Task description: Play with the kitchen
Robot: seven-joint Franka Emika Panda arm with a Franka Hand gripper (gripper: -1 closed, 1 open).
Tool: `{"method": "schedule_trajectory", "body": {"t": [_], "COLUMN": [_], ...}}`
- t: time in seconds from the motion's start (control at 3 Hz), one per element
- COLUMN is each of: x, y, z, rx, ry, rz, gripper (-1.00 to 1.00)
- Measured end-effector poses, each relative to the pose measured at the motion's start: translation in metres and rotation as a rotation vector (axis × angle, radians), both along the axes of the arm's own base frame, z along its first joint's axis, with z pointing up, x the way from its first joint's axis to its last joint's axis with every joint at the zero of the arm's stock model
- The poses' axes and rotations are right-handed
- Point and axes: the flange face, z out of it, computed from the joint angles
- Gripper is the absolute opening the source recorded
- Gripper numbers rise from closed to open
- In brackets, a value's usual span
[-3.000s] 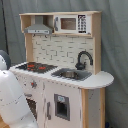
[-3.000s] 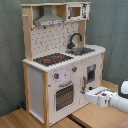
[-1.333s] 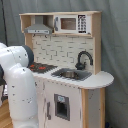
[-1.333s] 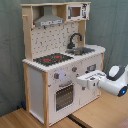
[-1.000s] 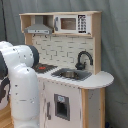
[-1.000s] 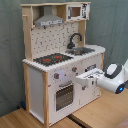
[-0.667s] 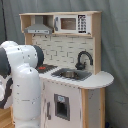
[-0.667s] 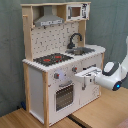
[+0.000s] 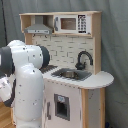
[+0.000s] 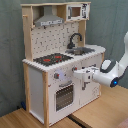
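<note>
The kitchen [image 9: 75,55] is a tall white and light-wood toy with a grey hood [image 9: 39,27], a black faucet [image 9: 84,59] and a sink [image 9: 70,74]. In the first exterior view my white arm [image 9: 27,75] stands in front of its left part and hides the stovetop. The second exterior view shows the kitchen [image 10: 50,75] with its black-red stovetop [image 10: 52,59] and windowed oven door [image 10: 64,96]. There my gripper [image 10: 76,74] points at the front panel, level with the knobs and just above the oven door's right side. Contact with the panel cannot be judged.
A toy microwave [image 9: 70,23] sits in the upper shelf. A grey curtain [image 10: 112,25] hangs behind the kitchen. The kitchen stands on a wooden surface [image 10: 100,112] that extends toward the second exterior view's lower right.
My arm has swung in, mostly level, toward the kitchen's front. In the first exterior view it now covers the stovetop.
</note>
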Motion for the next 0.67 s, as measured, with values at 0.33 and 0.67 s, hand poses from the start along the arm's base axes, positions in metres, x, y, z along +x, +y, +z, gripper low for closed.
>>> {"method": "schedule_trajectory", "body": {"t": [0.33, 0.67], "x": [-0.014, -0.029], "y": [0.01, 0.016], "z": [0.001, -0.002], "rx": [0.107, 0.203], "ry": [-0.005, -0.008], "rz": [0.035, 0.064], "gripper": [1.0, 1.0]}}
